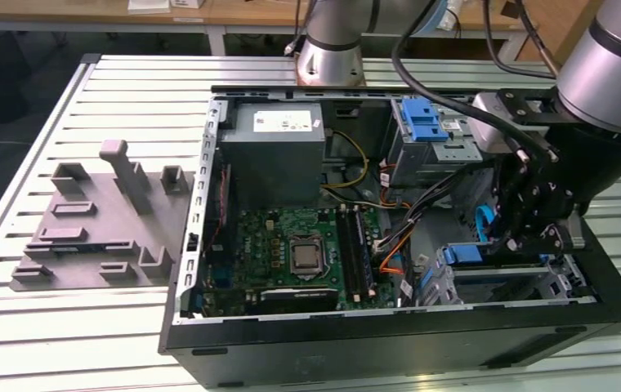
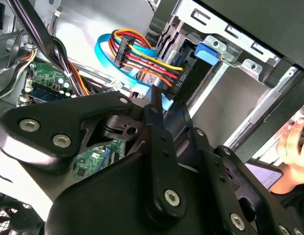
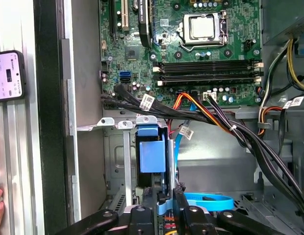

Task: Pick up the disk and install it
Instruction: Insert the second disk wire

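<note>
Gripper is down inside the open computer case, at the drive cage on the exterior view's right; its black fingers are still part open around the blue edge of the disk. In the first wrist view the disk stands on edge directly ahead of the fingertips, its long axis running away from the gripper into the metal slot. Blue plastic frame is smooth; the cage is bare perforated sheet metal, with bundled cables close alongside.
</note>
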Available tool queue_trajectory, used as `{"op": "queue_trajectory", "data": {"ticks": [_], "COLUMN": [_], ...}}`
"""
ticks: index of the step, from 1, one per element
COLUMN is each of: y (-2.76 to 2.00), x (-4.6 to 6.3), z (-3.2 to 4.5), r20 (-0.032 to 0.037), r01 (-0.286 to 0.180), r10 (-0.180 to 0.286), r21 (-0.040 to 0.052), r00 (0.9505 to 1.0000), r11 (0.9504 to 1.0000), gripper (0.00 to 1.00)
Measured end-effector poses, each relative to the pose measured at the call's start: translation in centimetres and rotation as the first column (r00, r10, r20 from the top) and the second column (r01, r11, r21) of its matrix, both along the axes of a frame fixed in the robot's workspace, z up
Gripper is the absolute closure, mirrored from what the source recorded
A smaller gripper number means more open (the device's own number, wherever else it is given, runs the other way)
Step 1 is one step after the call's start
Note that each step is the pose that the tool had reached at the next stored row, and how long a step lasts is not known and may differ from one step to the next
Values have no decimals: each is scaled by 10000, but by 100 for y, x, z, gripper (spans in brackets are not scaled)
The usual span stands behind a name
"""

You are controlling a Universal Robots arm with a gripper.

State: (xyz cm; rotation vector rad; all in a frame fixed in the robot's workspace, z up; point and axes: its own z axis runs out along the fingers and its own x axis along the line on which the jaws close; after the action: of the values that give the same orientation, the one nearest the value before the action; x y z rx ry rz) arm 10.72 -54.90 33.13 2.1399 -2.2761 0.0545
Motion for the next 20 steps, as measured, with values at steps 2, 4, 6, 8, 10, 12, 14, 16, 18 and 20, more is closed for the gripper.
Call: {"op": "queue_trajectory", "data": {"ticks": [2, 4, 6, 8, 10, 12, 14, 16, 18, 20], "y": [0, 0, 0, 0, 0, 0, 0, 0, 0, 0], "x": [0, 0, 0, 0, 0, 0, 0, 0, 0, 0], "z": [19, 51, 82, 111, 142, 162, 161, 162, 164, 164], "r20": [-2, -11, -20, -25, -29, -30, -31, -30, -31, -31], "r01": [0, 0, 0, 0, 1, 0, 0, 0, 0, 0], "r10": [0, 0, 0, 0, -1, 0, 0, 0, 0, 0], "r21": [2, 3, 3, 4, 3, 3, 7, 5, 3, 4], "r00": [10000, 10000, 10000, 10000, 10000, 10000, 10000, 10000, 10000, 10000], "r11": [10000, 10000, 10000, 10000, 10000, 10000, 10000, 10000, 10000, 10000], "gripper": [69, 69, 69, 69, 69, 71, 77, 84, 89, 89]}}
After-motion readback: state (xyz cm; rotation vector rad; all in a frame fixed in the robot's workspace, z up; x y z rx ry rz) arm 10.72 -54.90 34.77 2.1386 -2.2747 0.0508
